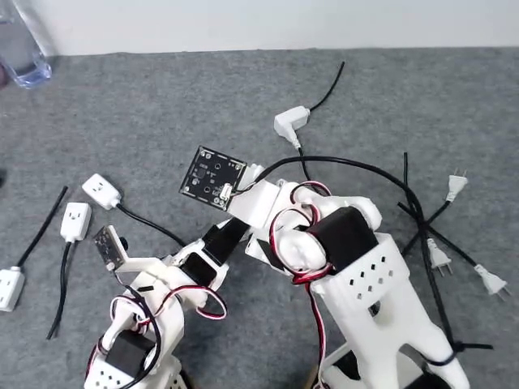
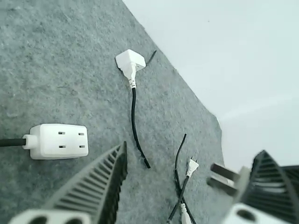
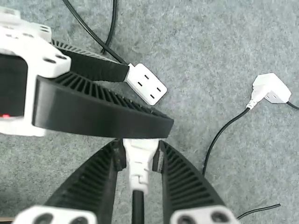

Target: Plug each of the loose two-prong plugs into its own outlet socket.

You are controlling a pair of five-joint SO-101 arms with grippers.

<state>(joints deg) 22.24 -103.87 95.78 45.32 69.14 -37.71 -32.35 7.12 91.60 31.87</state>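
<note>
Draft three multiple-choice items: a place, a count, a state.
1. The white plastic socket with a plug already in it lies: A by an arm's base; B toward the grey felt mat's far edge; C at its near edge.
2. Loose white two-prong plugs at the mat's right: A one; B five; C three.
3. The right gripper is: A shut on a white plug; B open; C shut on a socket.
B, it lies by the back edge; C, three lie there; A, its fingers clamp the plug's body.

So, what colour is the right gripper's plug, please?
White plug; right wrist view shows it best.
</note>
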